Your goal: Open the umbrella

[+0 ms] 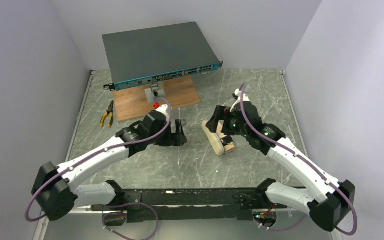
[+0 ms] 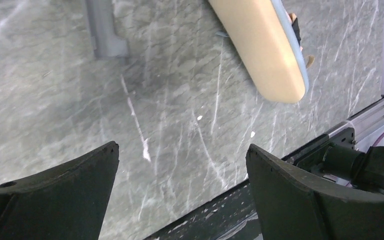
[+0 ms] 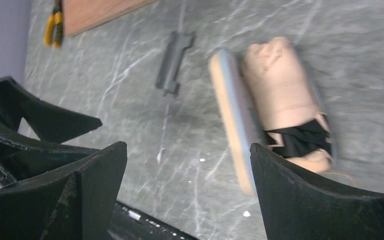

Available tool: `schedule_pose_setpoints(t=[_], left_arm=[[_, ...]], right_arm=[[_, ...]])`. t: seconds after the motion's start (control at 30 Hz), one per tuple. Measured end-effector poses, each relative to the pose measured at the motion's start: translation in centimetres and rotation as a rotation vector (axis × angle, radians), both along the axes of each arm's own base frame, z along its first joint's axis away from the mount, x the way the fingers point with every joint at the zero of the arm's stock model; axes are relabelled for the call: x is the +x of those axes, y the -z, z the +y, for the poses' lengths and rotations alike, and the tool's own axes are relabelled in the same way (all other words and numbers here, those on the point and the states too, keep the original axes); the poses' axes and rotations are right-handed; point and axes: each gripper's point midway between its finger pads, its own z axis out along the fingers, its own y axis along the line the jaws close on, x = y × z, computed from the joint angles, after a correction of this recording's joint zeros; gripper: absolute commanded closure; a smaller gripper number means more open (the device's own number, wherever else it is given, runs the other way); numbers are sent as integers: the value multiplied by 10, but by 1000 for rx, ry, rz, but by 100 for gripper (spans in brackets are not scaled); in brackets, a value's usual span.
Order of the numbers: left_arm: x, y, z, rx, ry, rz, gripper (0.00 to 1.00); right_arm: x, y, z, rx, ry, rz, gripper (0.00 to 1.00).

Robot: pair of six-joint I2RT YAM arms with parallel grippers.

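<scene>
Grey marbled table (image 1: 195,165): the umbrella (image 3: 280,85) is seen folded right of centre, beside a pale case (image 3: 232,120). Left gripper (image 2: 182,150) and right gripper (image 3: 187,150) are held apart; one end should be clamped squarely.

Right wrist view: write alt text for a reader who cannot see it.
A folded beige umbrella lies on the grey marbled table beside a whitish oblong case, beyond the open right gripper. Yellow pliers lie at the top left.
</scene>
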Motion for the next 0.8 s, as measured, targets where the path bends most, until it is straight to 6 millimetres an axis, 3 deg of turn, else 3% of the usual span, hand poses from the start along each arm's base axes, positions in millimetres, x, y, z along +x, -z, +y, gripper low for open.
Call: schedule_pose_setpoints(t=[0.13,0.33,0.63,0.8], left_arm=[[12,5,-30,-27,9,37,1],[37,1,-95,-100,43,63,1],[64,23,-137,-138,-9,136,1],[76,40,-152,-140,-50,190,9]], right_arm=[[9,3,-35,-64,129,-9,3],[10,39,-74,-183,249,67,1],[10,66,-109,-240,362,122,1],[9,74,-122,-238,400,139,0]])
